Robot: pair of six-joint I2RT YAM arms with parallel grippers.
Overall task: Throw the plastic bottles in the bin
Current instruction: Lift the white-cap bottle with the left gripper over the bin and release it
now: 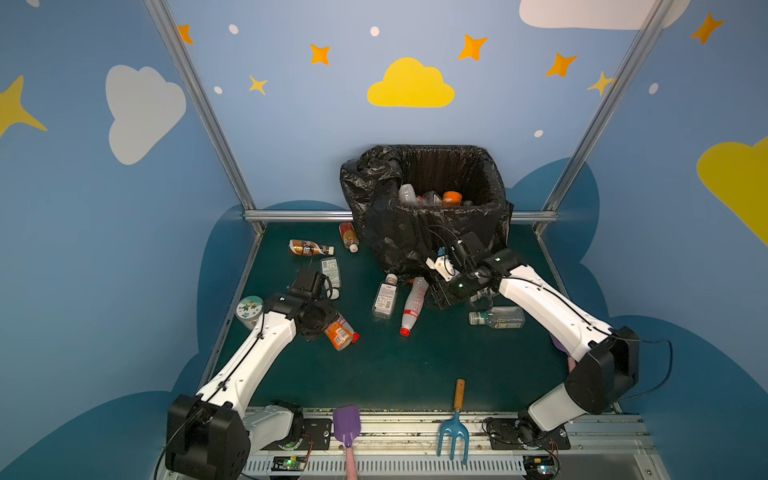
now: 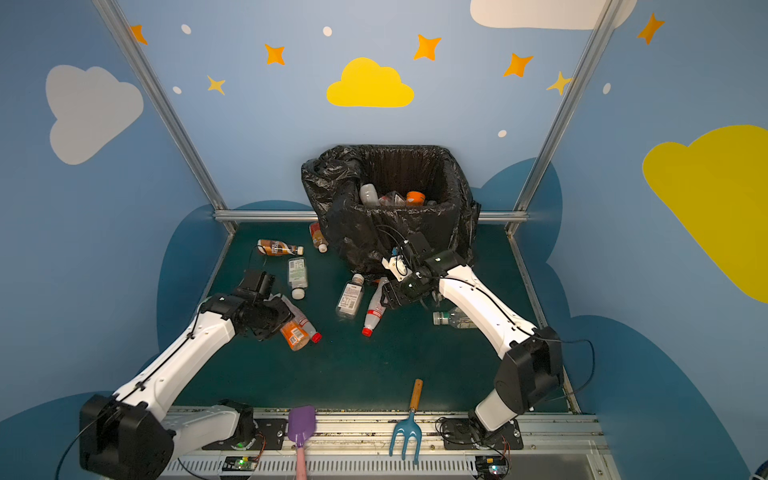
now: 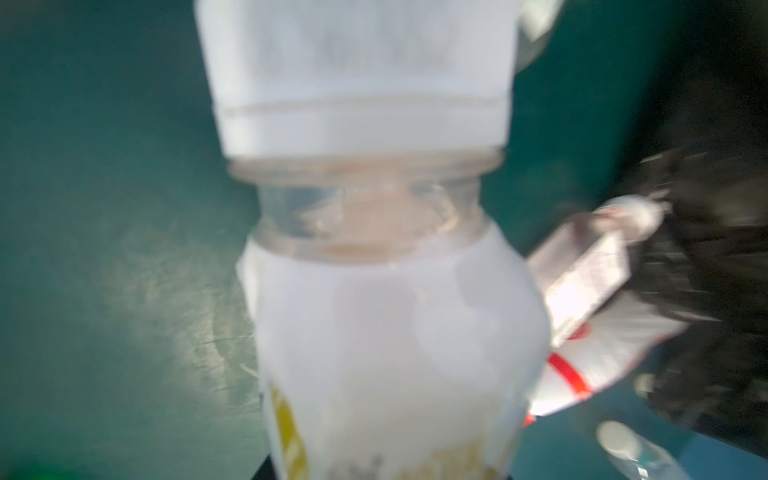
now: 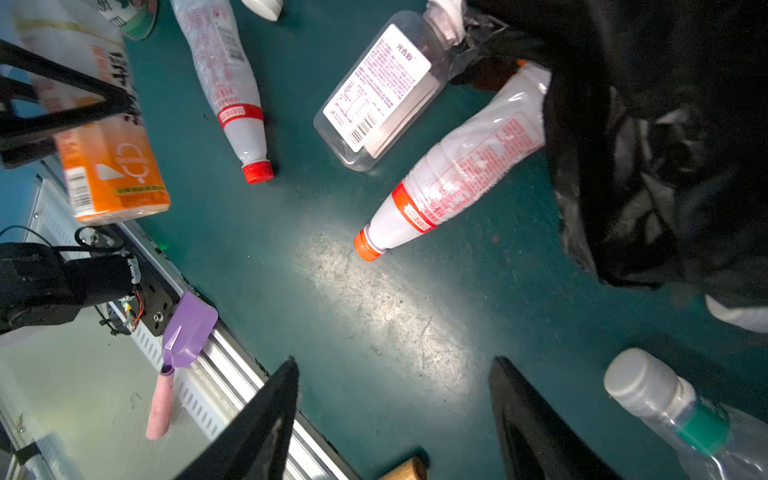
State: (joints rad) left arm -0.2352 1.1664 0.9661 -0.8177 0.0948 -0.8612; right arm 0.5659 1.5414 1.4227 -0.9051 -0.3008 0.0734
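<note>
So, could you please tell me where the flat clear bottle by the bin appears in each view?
In a top view: flat clear bottle, centre, just before the bin.
In a top view: centre, likewise.
Left wrist: blurred, between white-capped bottle and black bag.
Right wrist: between two white bottles.
Shared landmark: the black bag at its neck.

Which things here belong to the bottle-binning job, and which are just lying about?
Job: black-bagged square bin; orange-labelled plastic bottle; clear flat white-labelled bottle; white red-capped bottle; clear green-banded bottle.
Lying about: purple plastic shovel; blue toy rake; squat green-lidded jar.
</note>
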